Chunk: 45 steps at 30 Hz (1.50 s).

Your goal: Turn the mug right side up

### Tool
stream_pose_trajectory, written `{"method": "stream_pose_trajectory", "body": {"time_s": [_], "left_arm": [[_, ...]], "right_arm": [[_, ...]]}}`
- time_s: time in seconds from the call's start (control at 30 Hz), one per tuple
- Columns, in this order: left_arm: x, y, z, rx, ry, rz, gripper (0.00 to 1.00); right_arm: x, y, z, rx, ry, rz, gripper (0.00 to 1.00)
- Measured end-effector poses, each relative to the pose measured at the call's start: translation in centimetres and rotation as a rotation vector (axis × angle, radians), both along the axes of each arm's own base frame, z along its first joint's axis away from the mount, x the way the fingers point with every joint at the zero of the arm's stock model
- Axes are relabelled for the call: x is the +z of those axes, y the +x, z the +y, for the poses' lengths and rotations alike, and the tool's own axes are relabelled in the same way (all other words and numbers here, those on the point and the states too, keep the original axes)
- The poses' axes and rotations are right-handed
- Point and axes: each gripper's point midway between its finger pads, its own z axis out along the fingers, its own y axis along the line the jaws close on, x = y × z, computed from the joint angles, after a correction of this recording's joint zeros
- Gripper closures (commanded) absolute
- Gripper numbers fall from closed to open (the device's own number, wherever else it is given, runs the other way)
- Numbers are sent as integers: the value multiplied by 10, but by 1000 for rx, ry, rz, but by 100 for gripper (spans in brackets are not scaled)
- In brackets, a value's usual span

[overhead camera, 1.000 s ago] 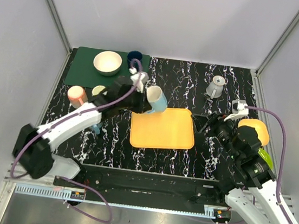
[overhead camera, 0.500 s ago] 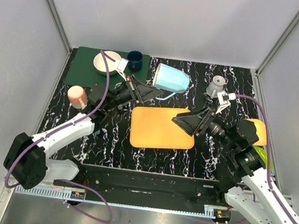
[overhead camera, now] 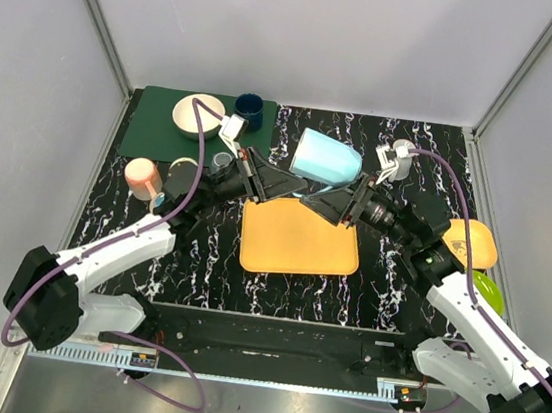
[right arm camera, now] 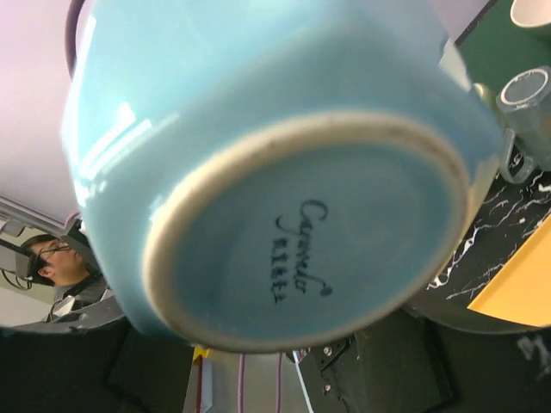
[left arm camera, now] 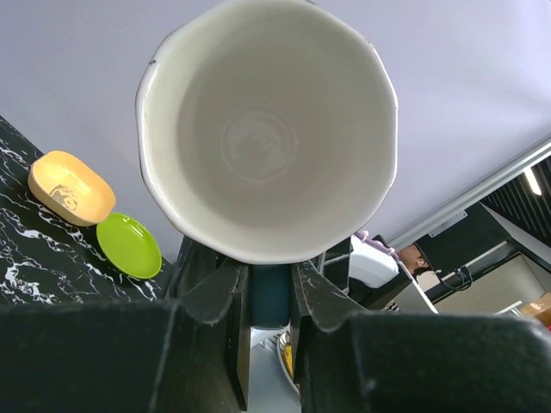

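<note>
The light blue mug (overhead camera: 325, 159) hangs in the air on its side above the far edge of the orange tray (overhead camera: 297, 239). My left gripper (overhead camera: 294, 183) is shut on the mug's handle (left arm camera: 271, 292). The left wrist view looks straight into the mug's white inside (left arm camera: 267, 129). My right gripper (overhead camera: 315, 200) is open right next to the mug's base, just below it in the top view. The base (right arm camera: 301, 249), with printed writing, fills the right wrist view, so I cannot tell whether the fingers touch it.
A green mat (overhead camera: 154, 131) at the back left holds a cream bowl (overhead camera: 199, 114) and a dark blue cup (overhead camera: 248, 110). A pink cup (overhead camera: 143, 176) and small cups stand left of the tray. A yellow bowl (overhead camera: 475, 241) and green plate (overhead camera: 488, 290) lie at right.
My left gripper has lifted the mug from the tray's far left corner and tipped it onto its side. My right arm has swung left up to the mug's base.
</note>
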Motion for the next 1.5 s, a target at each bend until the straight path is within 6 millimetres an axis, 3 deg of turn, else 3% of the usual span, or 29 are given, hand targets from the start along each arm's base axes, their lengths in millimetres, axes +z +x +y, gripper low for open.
{"method": "stream_pose_trajectory", "body": {"time_s": [0.1, 0.17, 0.27, 0.37, 0.5, 0.6, 0.7, 0.83, 0.93, 0.97, 1.07, 1.5], "left_arm": [[3, -2, 1, -3, -7, -7, 100], [5, -4, 1, -6, -10, -11, 100], [12, -7, 3, -6, -31, -30, 100], [15, -8, 5, -1, -39, -37, 100], [14, -7, 5, 5, -37, -37, 100], [13, -8, 3, 0, -30, -35, 100], [9, -9, 1, -5, -16, -36, 100], [7, -5, 2, 29, -3, -56, 100], [8, -3, 3, 45, -3, -62, 100], [8, -3, 3, 47, -3, -59, 100], [8, -3, 3, 51, -3, -49, 100], [8, -13, 0, 50, 16, -77, 93]], "right_arm": [[7, 3, 1, -7, 19, -25, 39], [15, 4, 1, -9, 44, -47, 50], [25, 4, 1, -9, 83, -70, 55], [29, 5, 3, -3, 102, -81, 55], [29, 7, 5, 6, 107, -83, 41], [27, 7, 6, 9, 104, -78, 39], [27, 9, 6, 10, 104, -73, 50], [29, 9, 7, 18, 120, -53, 73], [33, 7, 7, 30, 135, -58, 80], [34, 7, 7, 33, 137, -65, 90], [34, 7, 8, 46, 136, -80, 100], [34, -2, 1, 22, 79, -122, 100]]}}
